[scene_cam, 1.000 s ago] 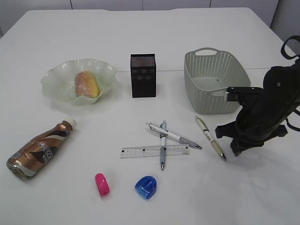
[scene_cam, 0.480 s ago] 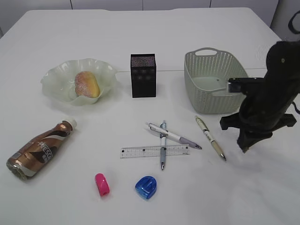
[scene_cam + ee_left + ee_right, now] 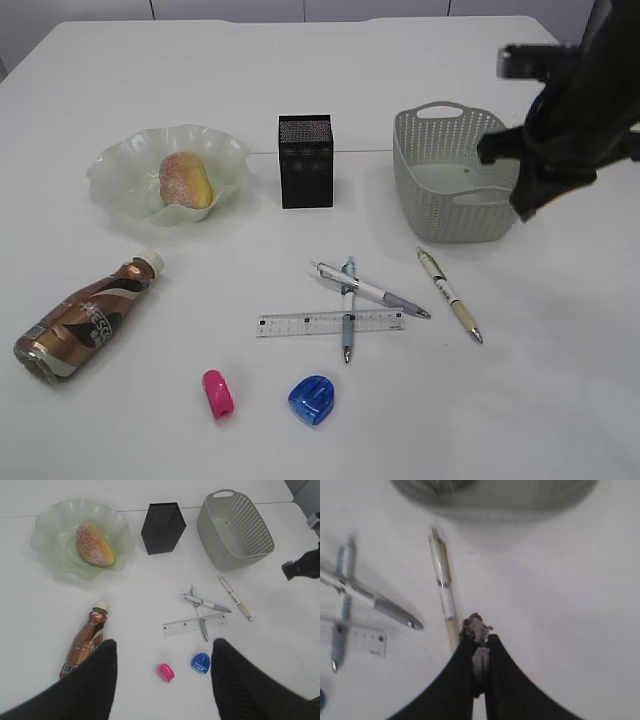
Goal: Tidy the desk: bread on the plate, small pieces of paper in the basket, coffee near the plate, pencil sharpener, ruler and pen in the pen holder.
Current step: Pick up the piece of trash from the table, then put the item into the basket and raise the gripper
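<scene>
Your right gripper point(image 3: 479, 652) is pressed together on a small crumpled scrap of paper point(image 3: 477, 630), which sticks out between the fingertips in the wrist view. A second ago that gripper was low over the table, to the right of the basket point(image 3: 420, 190) and nearer you; now it's been lifted and sits up beside the basket's right end, scrap w/ it. So the pick looks done and, I'd judge, the drop into the basket is next: you need to carry it left over the rim before letting go.

Working out from the basket: just in front of it lies a cream pen point(image 3: 449, 294), then to its left two more pens crossed point(image 3: 350, 295) over a clear ruler point(image 3: 330, 323). Further front-left, a blue sharpener point(image 3: 311, 400) and a pink sharpener point(image 3: 217, 392). Left of the basket stands the black pen holder point(image 3: 305, 160), nothing in it yet as far as I can tell. Beyond that, the bread point(image 3: 185, 179) already sits on the plate point(image 3: 115, 170); the coffee bottle point(image 3: 85, 316) lies on its side in front of the plate.

Your left gripper point(image 3: 162, 680) hangs high above the table, fingers spread, holding nothing.
</scene>
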Controlling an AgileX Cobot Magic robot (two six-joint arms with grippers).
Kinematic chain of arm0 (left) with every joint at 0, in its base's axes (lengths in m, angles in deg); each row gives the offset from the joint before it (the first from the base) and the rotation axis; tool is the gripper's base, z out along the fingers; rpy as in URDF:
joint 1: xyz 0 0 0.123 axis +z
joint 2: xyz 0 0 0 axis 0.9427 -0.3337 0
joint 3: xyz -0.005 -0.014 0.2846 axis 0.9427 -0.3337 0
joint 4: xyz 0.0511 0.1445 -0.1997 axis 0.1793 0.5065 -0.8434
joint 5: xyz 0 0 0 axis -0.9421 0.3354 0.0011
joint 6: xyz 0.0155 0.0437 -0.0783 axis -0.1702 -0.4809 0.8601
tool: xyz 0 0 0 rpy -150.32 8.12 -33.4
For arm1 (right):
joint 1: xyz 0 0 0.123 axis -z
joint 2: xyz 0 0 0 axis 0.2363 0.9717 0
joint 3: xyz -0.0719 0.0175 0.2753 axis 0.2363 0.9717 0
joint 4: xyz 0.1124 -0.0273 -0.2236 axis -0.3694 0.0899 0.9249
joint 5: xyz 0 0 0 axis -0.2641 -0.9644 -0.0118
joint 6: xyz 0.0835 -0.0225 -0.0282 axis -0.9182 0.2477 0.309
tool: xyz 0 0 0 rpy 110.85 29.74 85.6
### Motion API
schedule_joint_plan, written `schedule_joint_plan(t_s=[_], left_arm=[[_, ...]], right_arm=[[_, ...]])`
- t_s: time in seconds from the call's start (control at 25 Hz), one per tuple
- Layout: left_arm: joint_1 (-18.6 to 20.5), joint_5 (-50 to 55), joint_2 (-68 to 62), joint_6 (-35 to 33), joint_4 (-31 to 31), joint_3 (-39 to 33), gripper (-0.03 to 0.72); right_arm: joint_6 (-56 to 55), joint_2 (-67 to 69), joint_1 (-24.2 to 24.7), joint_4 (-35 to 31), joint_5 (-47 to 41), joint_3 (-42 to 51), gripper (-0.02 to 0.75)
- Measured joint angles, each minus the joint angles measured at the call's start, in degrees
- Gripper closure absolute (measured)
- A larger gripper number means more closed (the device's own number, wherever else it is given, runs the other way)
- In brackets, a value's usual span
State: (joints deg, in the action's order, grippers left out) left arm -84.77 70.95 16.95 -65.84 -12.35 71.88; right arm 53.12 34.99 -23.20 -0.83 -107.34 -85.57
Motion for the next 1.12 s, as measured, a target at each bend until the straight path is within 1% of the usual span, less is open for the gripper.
schedule_joint_plan(t_s=[0.08,0.2,0.32,0.4,0.56,0.72,0.8,0.84,0.92,1.04,1.12], left_arm=[[0.0,0.0,0.0,0.0,0.0,0.0,0.255],[0.0,0.0,0.0,0.1,0.0,0.0,0.255],[0.0,0.0,0.0,0.2,-0.1,0.0,0.255],[0.0,0.0,0.0,0.2,-0.1,0.0,0.255],[0.0,0.0,0.0,0.2,-0.1,0.0,0.255],[0.0,0.0,0.0,0.2,-0.3,0.0,0.255],[0.0,0.0,0.0,0.2,-0.6,0.0,0.255],[0.0,0.0,0.0,0.2,-0.9,0.0,0.255],[0.0,0.0,0.0,0.3,-1.4,0.0,0.255],[0.0,0.0,0.0,0.3,-1.8,0.0,0.255],[0.0,0.0,0.0,0.3,-1.8,0.0,0.255]], right_arm=[[-0.1,0.0,0.0,0.3,0.3,-5.1,0.705],[-0.6,1.3,0.0,2.6,0.8,-12.9,0.705],[-0.8,5.3,0.0,5.6,0.8,-20.1,0.705],[-0.8,8.6,0.0,6.1,0.8,-24.4,0.705],[-0.8,15.3,0.0,6.5,0.8,-30.4,0.705],[-3.5,20.4,0.0,9.5,0.9,-33.5,0.703],[-5.0,21.9,0.0,10.5,1.3,-34.0,0.682],[-5.5,22.4,0.0,10.6,1.9,-34.0,0.65],[-6.1,23.1,0.0,10.7,3.0,-34.1,0.538],[-6.5,23.6,0.0,10.8,4.5,-34.3,0.295],[-6.6,23.7,0.0,10.9,5.0,-34.4,0.202]])
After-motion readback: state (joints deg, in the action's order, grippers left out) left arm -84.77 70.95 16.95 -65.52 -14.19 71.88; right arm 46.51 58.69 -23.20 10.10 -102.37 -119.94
